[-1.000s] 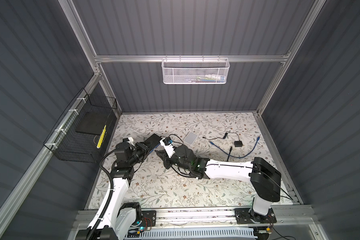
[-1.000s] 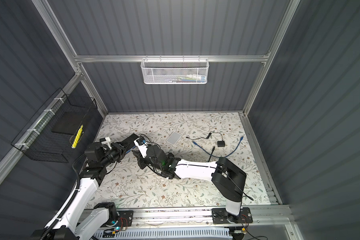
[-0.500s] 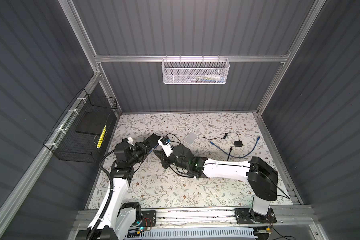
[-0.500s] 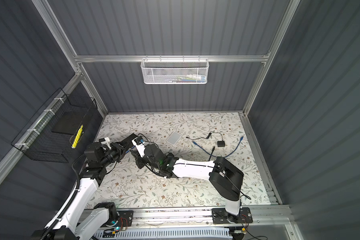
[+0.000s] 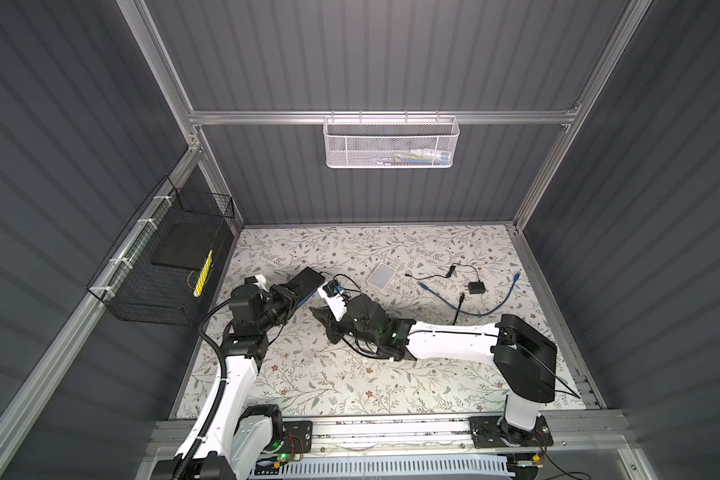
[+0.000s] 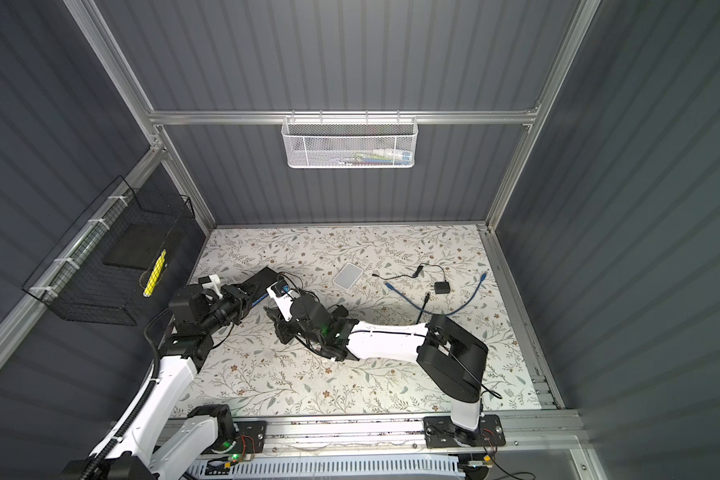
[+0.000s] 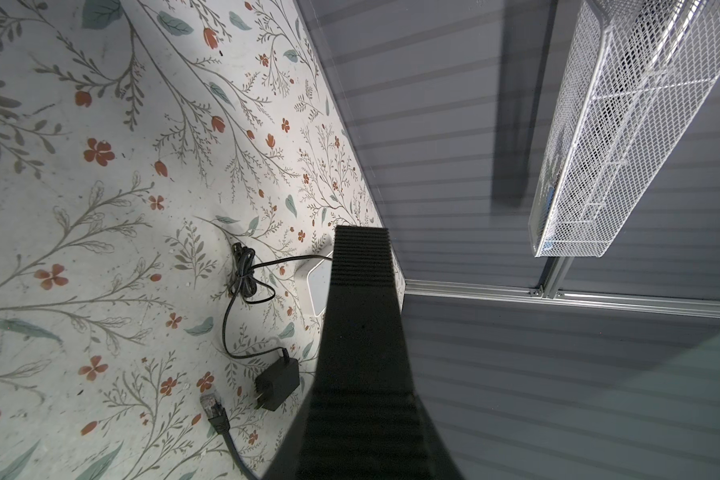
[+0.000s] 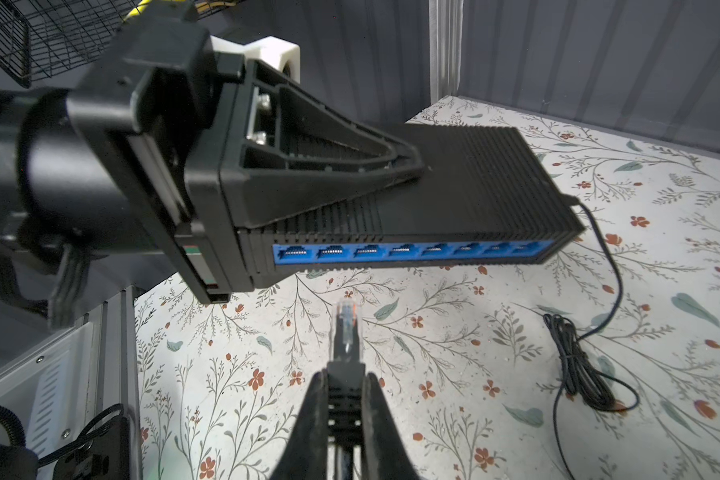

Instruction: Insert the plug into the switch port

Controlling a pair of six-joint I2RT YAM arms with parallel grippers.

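A slight drop of the right arm over the last second has brought the RJ45 plug [image 8: 346,316] no closer to the network switch [image 8: 454,183], while the left arm has kept its place. The plug, clear-tipped with a black boot, now sits left of the scene's middle, off the floral tabletop [image 5: 308,374]. It is just short of the switch's blue port row [image 8: 408,251] and not touching it.

The right gripper [image 8: 344,384] is clamped on the boot, and the clear tip sticks out ahead of its fingers. The tip points toward the ports nearer the held end of the switch; whether it is level with the row I cannot tell.

The left gripper [image 5: 295,292] is closed across one end of the switch's ribbed body, holding it clear of the tabletop with the port face turned to the plug. A thin black power cord [image 8: 578,357] trails from the switch's free end down to the tabletop.

I judge this to be the final alignment before insertion. The next move calls for squaring the plug to a single port, then a short straight push while the left arm braces the switch.

Farther right lie a white box [image 5: 381,275], a blue Ethernet cable [image 5: 466,305] and a black power adapter [image 5: 476,287], all well apart from the work.
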